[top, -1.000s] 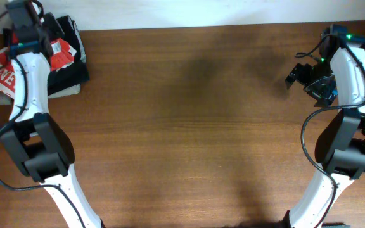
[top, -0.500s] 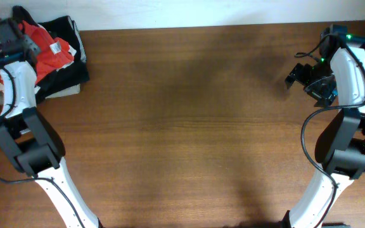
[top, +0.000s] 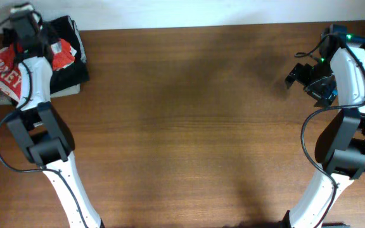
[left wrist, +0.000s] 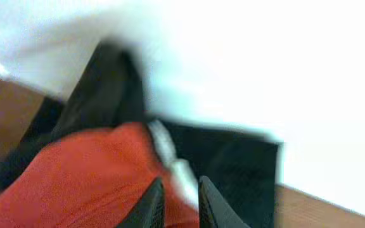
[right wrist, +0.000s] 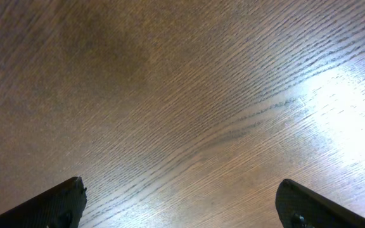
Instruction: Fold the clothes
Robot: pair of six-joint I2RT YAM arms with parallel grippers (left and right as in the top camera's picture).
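The red-orange T-shirt [top: 4,68] lies bunched on a pile at the table's far left corner, with white lettering showing. My left gripper [top: 26,37] is over the pile. In the left wrist view its fingers [left wrist: 179,197] are nearly together, with red fabric [left wrist: 75,180] and the small white neck label [left wrist: 168,152] between them. My right gripper [top: 304,75] hangs open and empty over bare wood at the far right; its fingers [right wrist: 182,206] stand wide apart in the right wrist view.
A black shirt [top: 68,68] lies under the red one and also shows in the left wrist view [left wrist: 239,168]. A pale folded garment [top: 67,91] sticks out below the pile. A white wall [left wrist: 265,63] runs along the table's back edge.
My left gripper swung left over the pile, then back right to near where it was. The red shirt shifted with it and its lettered part again lies spread at the left edge. The right arm stayed still.
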